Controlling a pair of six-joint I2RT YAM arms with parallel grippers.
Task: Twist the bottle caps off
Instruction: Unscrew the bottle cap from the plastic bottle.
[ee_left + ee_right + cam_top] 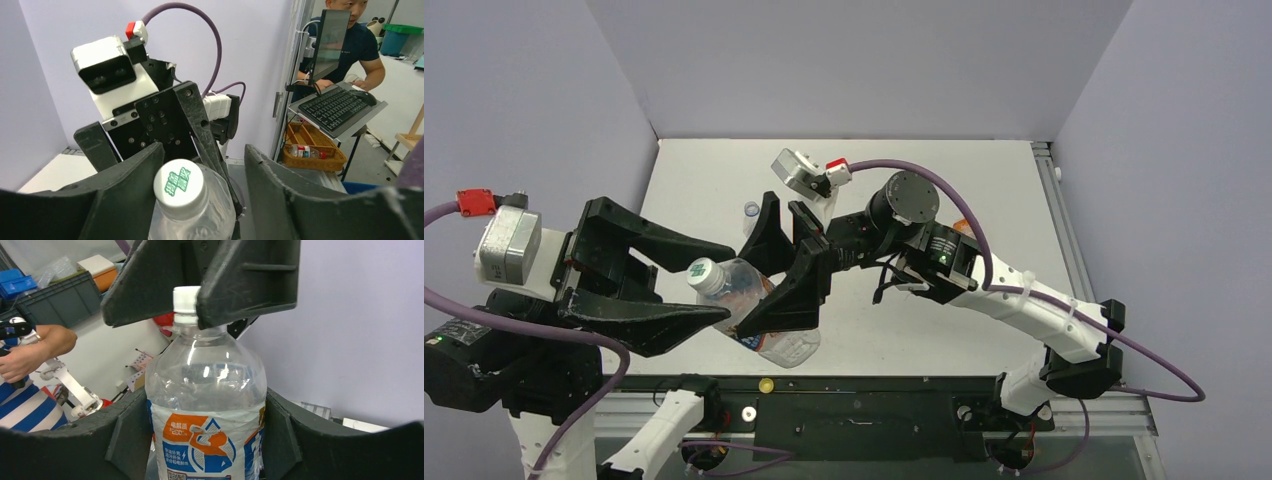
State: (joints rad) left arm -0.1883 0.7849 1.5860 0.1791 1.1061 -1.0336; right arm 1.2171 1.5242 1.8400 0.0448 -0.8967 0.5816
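right hand (207, 407) pinches bottle (205, 372); left wrist view shows left hand (202, 156) spread round cap (179, 186)

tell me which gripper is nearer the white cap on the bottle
Left. The left gripper straddles the cap, jaws open either side of it. The right gripper sits further down, clamped on the body of the bottle.
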